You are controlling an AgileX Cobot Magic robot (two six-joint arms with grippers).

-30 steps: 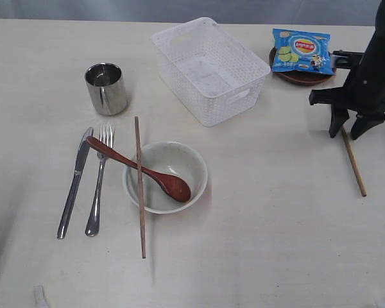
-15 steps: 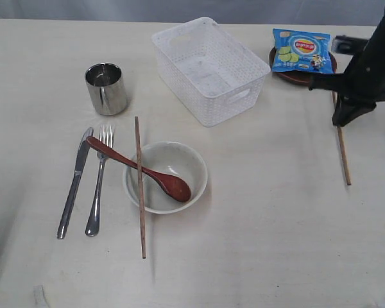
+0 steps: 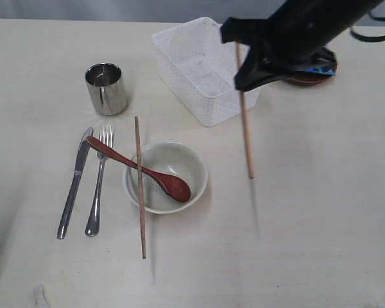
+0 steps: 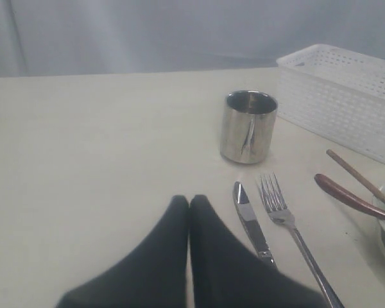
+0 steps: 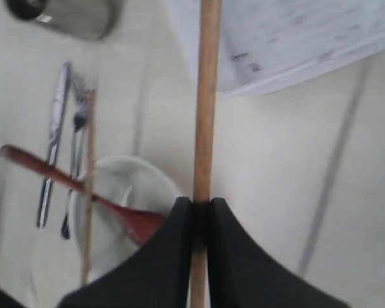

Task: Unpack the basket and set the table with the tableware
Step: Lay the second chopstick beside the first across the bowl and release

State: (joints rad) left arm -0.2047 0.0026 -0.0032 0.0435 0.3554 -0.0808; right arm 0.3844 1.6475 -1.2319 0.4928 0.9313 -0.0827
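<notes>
One end effector in the exterior view. Right end effector [image 3: 242, 82] sits upper centre of the exterior frame, in front of the basket [image 3: 208, 102], fingers pressed onto a wooden chopstick [image 3: 246, 138]; the wrist view confirms the pinch, right end effector [image 5: 199, 209] clamped on the chopstick [image 5: 205, 96] with only the stick between the pads. The stick hangs near-vertical in the frame, its lower tip right of the bowl [image 3: 194, 158] and not touching it; a thin shadow streak lies on the counter [image 3: 308, 224] just below the tip. Left end effector [image 4: 189, 201] has its fingers pressed together, holding nothing, raised well above the counter, outside the exterior frame. Centre-left of the exterior frame: second chopstick [image 3: 140, 192] laid across the bowl's left rim, wooden spoon [image 3: 147, 172] with its head in the bowl and handle crossing that chopstick. Knife [image 3: 74, 186] and fork [image 3: 97, 186] lie side by side left of the bowl, mug [image 3: 106, 90] upright above them. Brown plate [image 3: 301, 79] at upper right, mostly hidden by the arm.
</notes>
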